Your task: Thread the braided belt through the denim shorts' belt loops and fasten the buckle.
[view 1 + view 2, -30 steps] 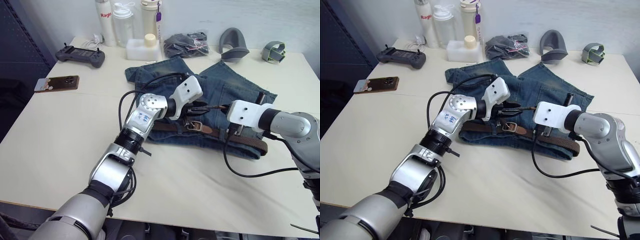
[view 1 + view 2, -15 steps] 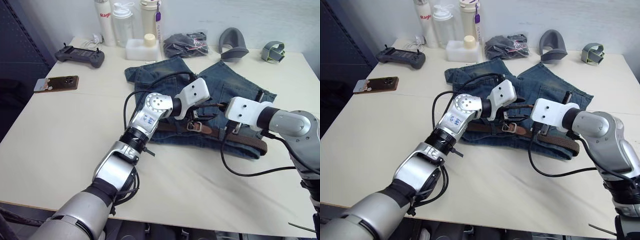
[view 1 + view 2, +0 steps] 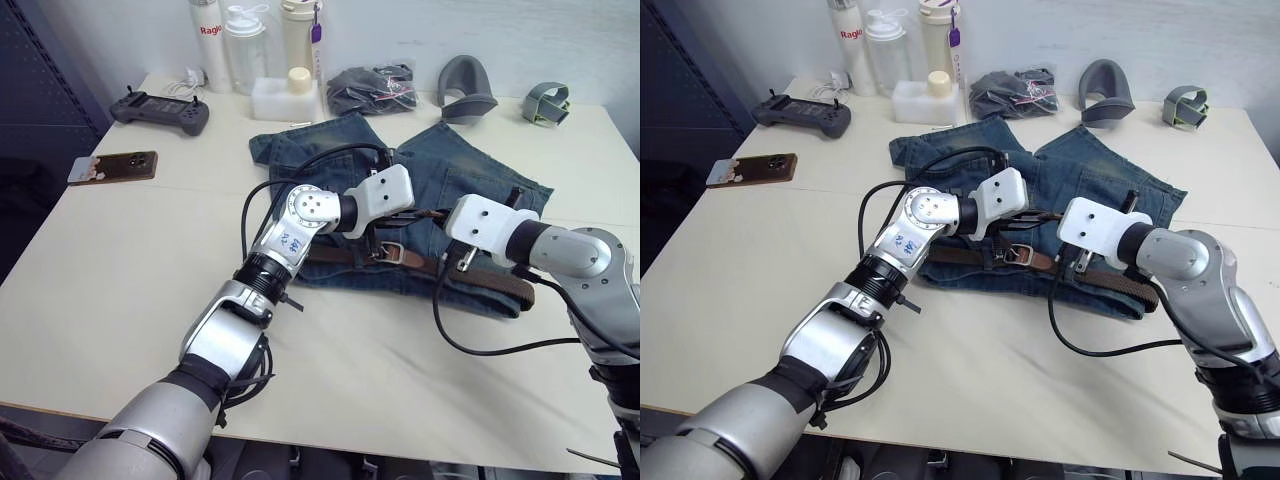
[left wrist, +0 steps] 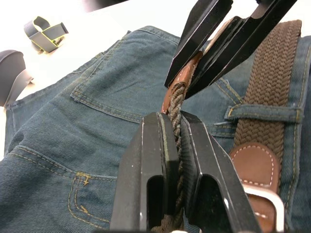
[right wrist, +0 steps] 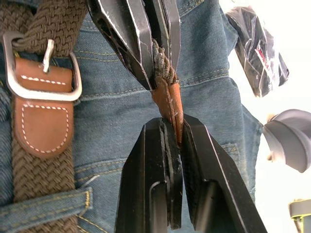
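Note:
The denim shorts (image 3: 470, 180) lie flat on the table. The braided belt (image 3: 500, 283) runs along their waistband under a belt loop (image 4: 252, 112), and the silver buckle (image 3: 390, 252) sits at the front. The belt's free end is lifted just above the shorts. My left gripper (image 4: 170, 119) is shut on its braided part. My right gripper (image 5: 170, 124) faces it tip to tip and is shut on the tan leather tip (image 5: 167, 99). The two meet at mid-waistband, left gripper (image 3: 422, 213) beside right gripper (image 3: 440, 215).
Bottles (image 3: 245, 45) and a white container (image 3: 287, 97) stand at the back. A dark grey cloth bundle (image 3: 372, 88) and grey shells (image 3: 465, 88) lie behind the shorts. A game controller (image 3: 160, 108) and a phone (image 3: 115, 166) lie at the left.
The two grippers have drawn closer together above the waistband. The left one moved right with the belt end, and the right arm shifted a little left.

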`<act>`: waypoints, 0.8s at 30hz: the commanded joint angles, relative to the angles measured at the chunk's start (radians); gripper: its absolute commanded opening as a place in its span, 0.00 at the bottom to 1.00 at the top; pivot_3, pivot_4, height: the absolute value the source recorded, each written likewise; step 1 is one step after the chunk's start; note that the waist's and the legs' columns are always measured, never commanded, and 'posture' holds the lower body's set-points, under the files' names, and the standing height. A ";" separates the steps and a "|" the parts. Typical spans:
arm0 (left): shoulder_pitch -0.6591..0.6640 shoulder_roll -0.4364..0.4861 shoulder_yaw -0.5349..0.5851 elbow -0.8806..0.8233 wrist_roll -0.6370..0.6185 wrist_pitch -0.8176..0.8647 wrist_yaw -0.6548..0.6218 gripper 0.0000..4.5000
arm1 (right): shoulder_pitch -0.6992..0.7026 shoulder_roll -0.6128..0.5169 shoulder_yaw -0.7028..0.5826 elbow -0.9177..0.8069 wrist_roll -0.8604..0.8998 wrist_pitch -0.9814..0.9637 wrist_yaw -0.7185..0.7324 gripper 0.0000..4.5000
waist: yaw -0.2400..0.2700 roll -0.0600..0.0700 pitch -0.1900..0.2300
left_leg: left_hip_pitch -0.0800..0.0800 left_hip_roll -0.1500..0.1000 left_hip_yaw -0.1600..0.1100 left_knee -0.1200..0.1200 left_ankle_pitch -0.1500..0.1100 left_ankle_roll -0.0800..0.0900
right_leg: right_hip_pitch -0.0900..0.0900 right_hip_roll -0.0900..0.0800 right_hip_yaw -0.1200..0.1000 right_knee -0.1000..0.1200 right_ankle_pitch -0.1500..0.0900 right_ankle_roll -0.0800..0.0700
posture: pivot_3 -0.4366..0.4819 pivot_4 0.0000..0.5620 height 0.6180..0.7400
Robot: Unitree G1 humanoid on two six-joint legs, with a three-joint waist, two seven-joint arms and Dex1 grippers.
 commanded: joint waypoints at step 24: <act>-0.107 0.104 -0.058 0.250 0.152 -0.338 -0.007 0.00 | 0.219 0.062 0.064 -0.080 -0.193 -0.131 -0.175 0.94 | -0.003 0.000 0.000 | -0.001 -0.003 -0.001 0.000 0.001 0.001 | -0.001 -0.002 -0.001 0.002 0.000 0.001 | 0.48 0.27 0.25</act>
